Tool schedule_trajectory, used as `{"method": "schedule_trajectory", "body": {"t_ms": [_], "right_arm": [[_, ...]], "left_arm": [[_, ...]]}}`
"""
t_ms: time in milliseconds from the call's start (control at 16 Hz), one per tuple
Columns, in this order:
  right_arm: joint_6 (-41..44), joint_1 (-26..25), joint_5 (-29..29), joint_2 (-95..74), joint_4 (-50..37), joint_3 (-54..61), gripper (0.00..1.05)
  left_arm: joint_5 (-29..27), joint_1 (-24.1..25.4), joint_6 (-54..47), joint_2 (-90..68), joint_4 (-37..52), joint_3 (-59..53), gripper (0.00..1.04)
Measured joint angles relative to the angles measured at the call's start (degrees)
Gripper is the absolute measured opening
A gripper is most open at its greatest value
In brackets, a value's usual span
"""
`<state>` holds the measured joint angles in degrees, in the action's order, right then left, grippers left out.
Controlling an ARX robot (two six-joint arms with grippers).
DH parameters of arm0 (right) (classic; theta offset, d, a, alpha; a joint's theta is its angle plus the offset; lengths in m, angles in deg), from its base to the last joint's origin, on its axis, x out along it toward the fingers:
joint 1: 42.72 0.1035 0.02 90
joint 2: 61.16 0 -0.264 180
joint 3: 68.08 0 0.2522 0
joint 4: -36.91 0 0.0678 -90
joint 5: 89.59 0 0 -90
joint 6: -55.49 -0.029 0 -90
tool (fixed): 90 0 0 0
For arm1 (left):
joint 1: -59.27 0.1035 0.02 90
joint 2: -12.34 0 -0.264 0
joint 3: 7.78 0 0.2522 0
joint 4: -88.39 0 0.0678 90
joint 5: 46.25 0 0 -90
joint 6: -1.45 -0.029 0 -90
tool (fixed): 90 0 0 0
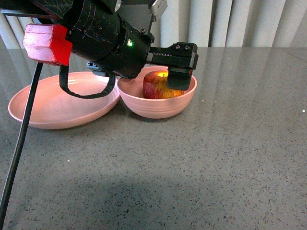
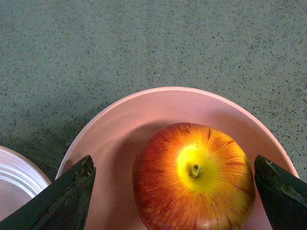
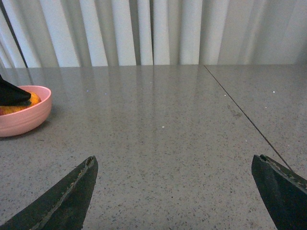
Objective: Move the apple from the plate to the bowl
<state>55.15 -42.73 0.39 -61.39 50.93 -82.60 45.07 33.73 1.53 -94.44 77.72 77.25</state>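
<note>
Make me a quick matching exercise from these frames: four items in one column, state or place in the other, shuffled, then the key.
1. apple
2. plate
3. left gripper
4. right gripper

A. open over bare tabletop, away from the dishes
B. sitting in the bowl
C. nothing on it, touching the bowl's side
D. open, fingers on either side of the apple with a gap

Pairs: 1-B, 2-C, 3-D, 4-A

Grey speckled stone tabletop point(image 1: 216, 158) — glossy, thin seam; white pleated curtains point(image 3: 158, 31) behind.

Left tool point(image 2: 175, 191) spread, right tool point(image 3: 175, 191) (likewise) spread
</note>
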Motion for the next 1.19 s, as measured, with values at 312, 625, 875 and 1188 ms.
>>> {"method": "schedule_trajectory", "body": {"t_ms": [312, 625, 875, 1188], "right_arm": [[0.00, 0.00, 0.00, 0.00, 0.00, 0.00, 0.98], [0.00, 0.00, 0.00, 0.00, 0.00, 0.00, 0.98], [0.00, 0.00, -0.02, 0.00, 0.00, 0.00, 0.98], [0.00, 0.00, -0.04, 0.00, -0.04, 0.00, 0.98]], "left_arm": [[-2.84, -0.59, -0.96, 7.28, 5.81, -0.68, 0.98], [-5.53, -0.61, 0.94, 28.02, 12.48, -10.60, 0.98], [-9.46, 4.70, 1.16, 45.57, 14.99, -23.41, 0.98], [-9.40, 18.58, 0.94, 65.11, 11.56, -43.06, 0.52]]}}
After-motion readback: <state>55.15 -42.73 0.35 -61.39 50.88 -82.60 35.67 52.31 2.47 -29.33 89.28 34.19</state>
